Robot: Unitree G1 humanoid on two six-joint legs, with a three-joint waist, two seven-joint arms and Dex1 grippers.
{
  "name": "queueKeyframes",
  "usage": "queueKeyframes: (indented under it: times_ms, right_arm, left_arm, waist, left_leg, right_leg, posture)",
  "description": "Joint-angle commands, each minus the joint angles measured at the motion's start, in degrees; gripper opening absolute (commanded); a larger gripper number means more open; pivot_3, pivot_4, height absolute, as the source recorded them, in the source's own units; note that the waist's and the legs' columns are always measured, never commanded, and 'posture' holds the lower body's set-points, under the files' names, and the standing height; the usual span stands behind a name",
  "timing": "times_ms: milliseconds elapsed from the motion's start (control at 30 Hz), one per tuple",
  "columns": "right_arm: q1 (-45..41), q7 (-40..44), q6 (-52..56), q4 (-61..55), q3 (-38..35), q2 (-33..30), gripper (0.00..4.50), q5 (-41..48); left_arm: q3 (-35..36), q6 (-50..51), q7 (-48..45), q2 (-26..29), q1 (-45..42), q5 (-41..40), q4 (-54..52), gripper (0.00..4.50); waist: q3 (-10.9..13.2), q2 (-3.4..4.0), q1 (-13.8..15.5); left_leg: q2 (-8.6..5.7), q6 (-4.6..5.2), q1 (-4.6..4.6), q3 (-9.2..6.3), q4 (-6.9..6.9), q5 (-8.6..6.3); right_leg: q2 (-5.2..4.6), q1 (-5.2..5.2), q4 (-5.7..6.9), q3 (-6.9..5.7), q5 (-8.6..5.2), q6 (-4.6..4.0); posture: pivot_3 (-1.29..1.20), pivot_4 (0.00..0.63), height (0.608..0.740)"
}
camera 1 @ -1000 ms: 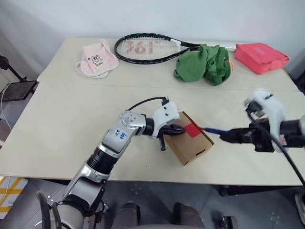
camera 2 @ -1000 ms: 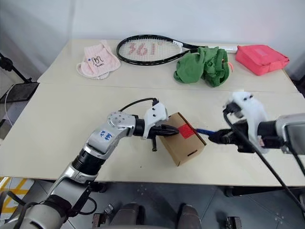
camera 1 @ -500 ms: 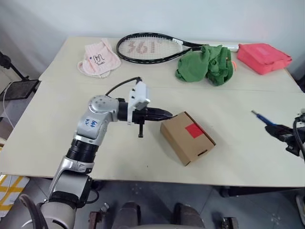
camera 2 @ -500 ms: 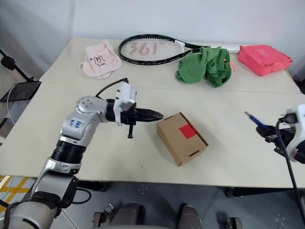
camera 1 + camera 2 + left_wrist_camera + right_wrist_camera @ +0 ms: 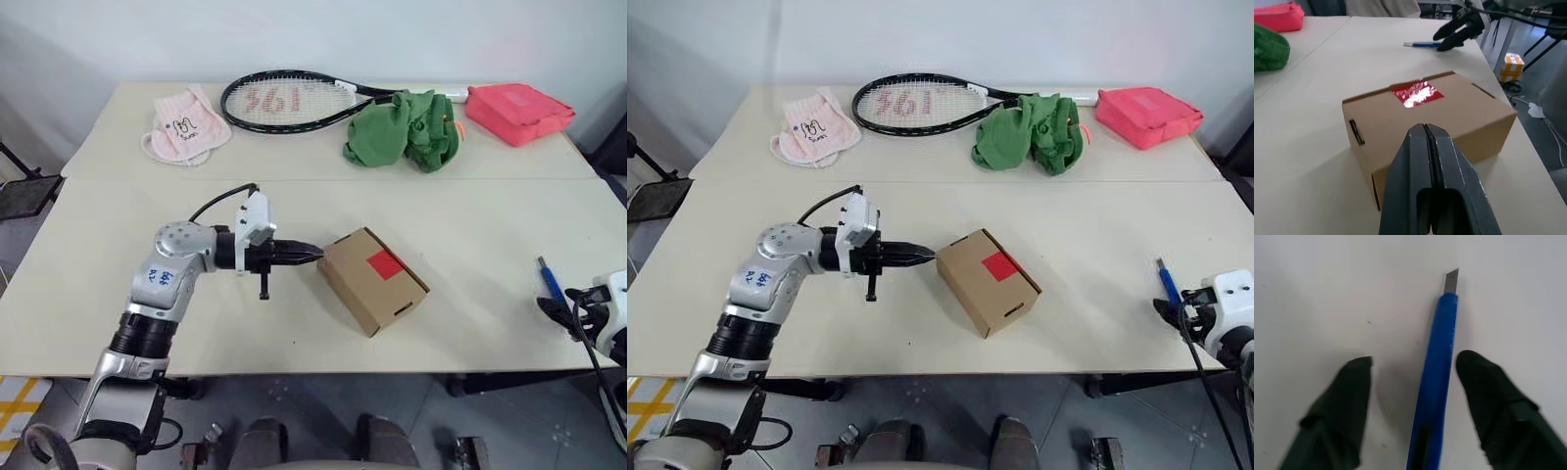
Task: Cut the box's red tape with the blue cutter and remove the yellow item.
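The brown box (image 5: 372,279) sits mid-table, flaps down, with the red tape (image 5: 383,263) on its top. My left gripper (image 5: 312,254) is shut and empty, its tip just off the box's left corner; the left wrist view has its fingers (image 5: 1425,147) pressed together in front of the box (image 5: 1459,117). The blue cutter (image 5: 546,279) lies on the table near the right edge, blade out. My right gripper (image 5: 1414,360) is open, a finger on either side of the cutter (image 5: 1437,367) without gripping it. The yellow item is on the floor.
Along the table's far side lie a pink cloth (image 5: 183,132), a tennis racket (image 5: 294,100), a green garment (image 5: 402,127) and a red-pink pouch (image 5: 517,110). The table's right edge runs close by the right gripper (image 5: 554,305).
My right gripper swung right and down from the box to the table's right edge and opened, leaving the cutter on the table. My left gripper drew back left off the box.
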Motion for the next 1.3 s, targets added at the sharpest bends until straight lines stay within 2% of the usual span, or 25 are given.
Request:
queueKeyframes:
  times_ms: [33,67,233,333,433,533,800,833,1067,1300]
  right_arm:
    - [1.61,4.62,-0.04,-3.21,-6.54,0.38,4.13,3.46]
    - [2.33,5.9,-0.34,-4.09,-7.9,0.29,4.45,4.07]
    - [5.19,13.21,5.09,-12.88,-18.46,-1.43,4.45,12.96]
    - [5.56,16.19,11.29,-17.77,-19.54,-3.21,4.45,17.32]
    - [4.98,17.05,12.42,-19.94,-17.55,-3.69,3.89,16.85]
    - [0.04,14.94,7.93,-21.72,-5.52,-2.8,2.89,8.47]
    - [-12.05,11.85,-6.94,-11.53,12.02,4.06,0.18,-8.58]
    - [-14.1,12.16,-8.4,-10.06,14.85,6.19,0.05,-9.94]
    - [-18.85,14.96,-10.71,-6.53,21.48,12.22,0.05,-12.12]
    - [-16.56,19.34,-4.25,-15.78,24.44,12.4,0.05,-8.61]
  left_arm:
    - [1.37,0.67,2.29,1.13,1.85,-0.39,-3.75,0.0]
    - [1.61,0.89,2.86,1.24,2.38,-0.45,-4.22,0.0]
    - [4.78,3.97,5.93,4.45,7.83,-1.31,-7.17,0.0]
    - [6.78,5.87,7.8,6.1,11.35,-1.84,-8.69,0.0]
    - [6.97,6.5,8.61,6.89,13.39,-1.66,-9.91,0.0]
    - [5.22,7.76,9.66,7.15,17.47,-0.74,-12.56,0.0]
    - [0.95,10.11,14.69,2.49,17.94,0.11,-14.96,0.0]
    - [-0.45,10.27,15.66,1.18,17.01,0.8,-14.54,0.0]
    - [-4.26,9.34,17.46,-1.68,12.89,3.6,-10.24,0.0]
    - [-6.6,10.68,18.22,-4.74,11.22,4.04,-8.18,0.0]
  waist:
    - [0.0,0.0,0.26]
    - [0.0,0.02,0.43]
    - [0.0,0.03,0.25]
    - [-0.01,0.04,-0.24]
    - [0.02,-0.02,-0.12]
    - [0.02,-0.02,0.22]
    - [-0.02,-0.07,0.29]
    - [-0.03,-0.08,0.25]
    - [-0.03,-0.04,0.1]
    - [-0.02,-0.05,0.11]
  left_leg:
    - [0.0,0.0,0.02,0.01,0.0,0.0]
    - [0.0,0.0,0.05,0.01,0.01,0.0]
    - [0.0,0.0,0.12,0.06,-0.08,0.0]
    - [0.02,0.0,0.26,0.19,-0.17,-0.01]
    - [0.04,0.01,0.41,0.28,-0.28,-0.01]
    - [0.03,0.01,0.4,0.31,-0.24,-0.01]
    - [0.02,0.0,0.36,0.42,-0.21,-0.01]
    - [0.02,0.0,0.33,0.42,-0.14,-0.01]
    - [0.02,-0.01,0.35,0.45,-0.15,0.0]
    - [0.02,-0.01,0.34,0.48,-0.14,0.0]
  right_leg:
    - [0.0,0.02,0.0,0.02,0.0,0.0]
    - [0.0,0.05,0.0,0.02,0.0,0.0]
    - [0.0,0.05,-0.02,0.05,0.0,0.0]
    - [0.0,0.06,0.0,0.19,0.0,0.0]
    - [0.02,0.07,0.03,0.29,0.0,-0.02]
    - [0.02,0.07,0.02,0.34,0.01,-0.02]
    - [0.02,-0.07,0.09,0.45,0.01,-0.03]
    - [0.01,-0.06,0.11,0.45,0.01,-0.03]
    - [0.02,-0.09,0.15,0.47,0.02,-0.01]
    - [0.02,-0.08,0.11,0.47,0.03,-0.01]
  posture:
    - [0.0,0.15,0.74]
    - [0.0,0.15,0.74]
    - [0.0,0.15,0.74]
    - [0.0,0.15,0.74]
    - [0.0,0.15,0.74]
    - [0.0,0.15,0.74]
    - [0.0,0.15,0.74]
    - [0.0,0.15,0.74]
    - [0.0,0.15,0.74]
    - [0.0,0.15,0.74]
